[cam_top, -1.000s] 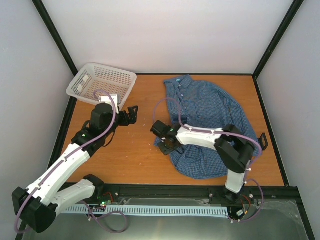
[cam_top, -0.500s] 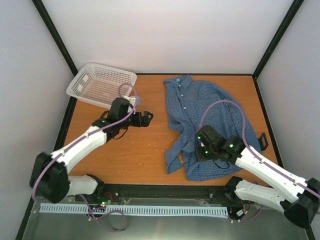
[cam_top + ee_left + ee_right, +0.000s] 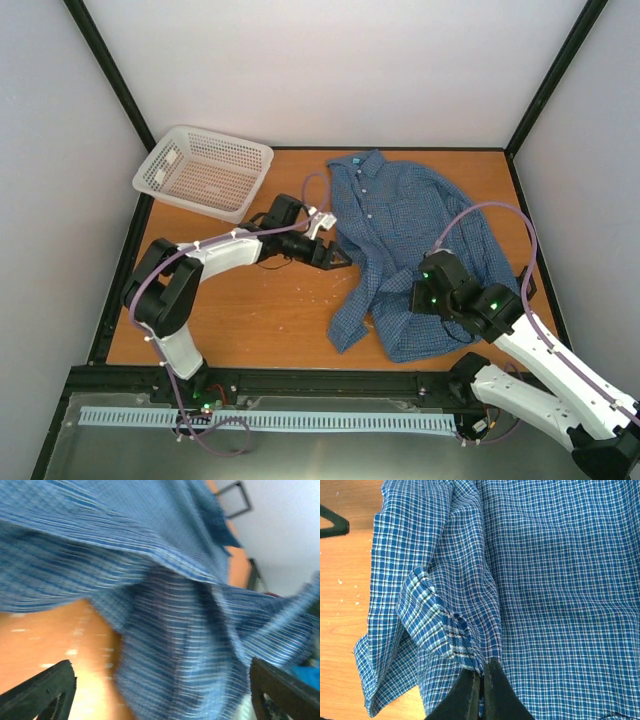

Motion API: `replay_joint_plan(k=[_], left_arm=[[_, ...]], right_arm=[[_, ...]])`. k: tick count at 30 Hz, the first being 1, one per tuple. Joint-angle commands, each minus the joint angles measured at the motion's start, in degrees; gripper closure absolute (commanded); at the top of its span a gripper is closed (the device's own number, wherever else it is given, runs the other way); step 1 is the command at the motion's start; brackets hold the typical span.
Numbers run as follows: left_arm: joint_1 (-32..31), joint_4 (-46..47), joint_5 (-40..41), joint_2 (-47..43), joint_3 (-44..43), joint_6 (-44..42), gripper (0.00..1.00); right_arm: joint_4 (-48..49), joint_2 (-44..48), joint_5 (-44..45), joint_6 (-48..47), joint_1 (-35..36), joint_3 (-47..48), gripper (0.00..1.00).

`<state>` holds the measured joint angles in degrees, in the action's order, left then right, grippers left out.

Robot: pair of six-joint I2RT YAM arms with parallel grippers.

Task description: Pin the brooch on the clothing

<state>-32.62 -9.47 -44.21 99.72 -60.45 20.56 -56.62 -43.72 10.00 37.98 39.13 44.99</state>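
Near right: the right pincer (image 3: 422, 296) is held up over the near part of the shirt (image 3: 410, 225). In the right wrist view its fingers (image 3: 497, 692) are pressed together, tips meeting where the folds of the cloth (image 3: 560, 580) converge. It is closed on a pinch of shirt. A turned-over cuff (image 3: 432, 615) runs down to that same spot.

Near left: the desk (image 3: 250, 310) is bare orange-brown wood with a few white specks.

Middle: the shirt lies crumpled on the right half of the desk, with its near hem bunched and one flap reaching left toward the centre. The left arm stretches from the near left corner across the desk. The left pincer (image 3: 336, 255) sits at the shirt's left edge. In the left wrist view its fingers (image 3: 47, 690) stand wide apart at the two lower corners, holding nothing. Blurred blue cloth (image 3: 165, 630) fills the space ahead of them. Contact with the cloth cannot be determined.

Far: the shirt's collar (image 3: 356, 162) points to the far edge of the desk. A white mesh basket (image 3: 205, 170) stands at the far left corner, well apart from the shirt.
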Motion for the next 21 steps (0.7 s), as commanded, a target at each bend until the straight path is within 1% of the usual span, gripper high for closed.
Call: replay_joint_plan(k=[1,3,5,7,8,9,11,13,14,16,17,18,19,20,21], left_arm=[[-4.6,8.0,-13.5,-3.6,1.2,-4.2,0.03],[-6.0,7.4,-13.2,-2.1,-0.5,-3.6,0.00],[-6.8,6.9,-11.5,0.4,-3.2,-1.2,0.04],[-7.2,4.8,-8.0,3.9,-7.2,0.8,0.14],[-7.2,3.0,-6.5,6.0,-9.8,1.6,0.22],[-7.2,1.5,-5.7,8.0,-12.2,2.0,0.29],[-7.5,0.6,-5.4,10.2,-15.0,2.8,0.40],[-7.7,0.6,-4.7,10.9,-15.9,3.3,0.50],[-7.7,-1.4,-3.5,11.1,-16.2,3.3,0.54],[-7.6,-3.6,-1.5,11.3,-16.4,2.4,0.67],[-7.7,-4.4,-0.7,11.3,-16.3,2.1,0.71],[-7.6,-5.0,-0.1,11.2,-15.9,1.9,0.72],[-7.6,-5.2,0.4,11.1,-15.4,1.9,0.70],[-7.6,-5.1,0.5,11.1,-15.1,2.0,0.66],[-7.6,-4.8,-0.5,11.4,-15.0,2.1,0.65]], right_arm=[[1.3,1.2,-0.1,0.2,-0.4,-0.8,0.97],[2.1,1.2,-0.9,-0.2,-0.4,-0.9,0.97],[2.3,0.7,-1.0,-0.5,-0.4,-0.8,0.97],[2.2,0.3,-1.1,-1.0,-0.4,-0.3,0.97],[2.2,0.2,-1.1,-1.2,-0.4,-0.2,0.97],[2.3,0.2,-1.1,-1.2,-0.4,-0.2,0.97],[2.5,0.3,-1.4,-1.4,-0.4,-0.2,0.97],[2.6,0.4,-1.7,-1.3,-0.4,-0.3,0.97],[2.7,0.4,-1.9,-1.3,-0.4,-0.3,0.97],[2.9,0.5,-2.4,-1.4,-0.4,-0.7,0.97],[3.1,0.5,-2.5,-1.5,-0.4,-0.9,0.97],[3.2,0.5,-2.6,-1.6,-0.4,-1.0,0.97],[3.4,0.4,-2.9,-1.8,-0.4,-1.0,0.98],[3.7,0.3,-3.4,-2.2,-0.4,-0.9,0.97],[3.9,0.1,-3.7,-2.4,-0.4,-0.8,0.97]])
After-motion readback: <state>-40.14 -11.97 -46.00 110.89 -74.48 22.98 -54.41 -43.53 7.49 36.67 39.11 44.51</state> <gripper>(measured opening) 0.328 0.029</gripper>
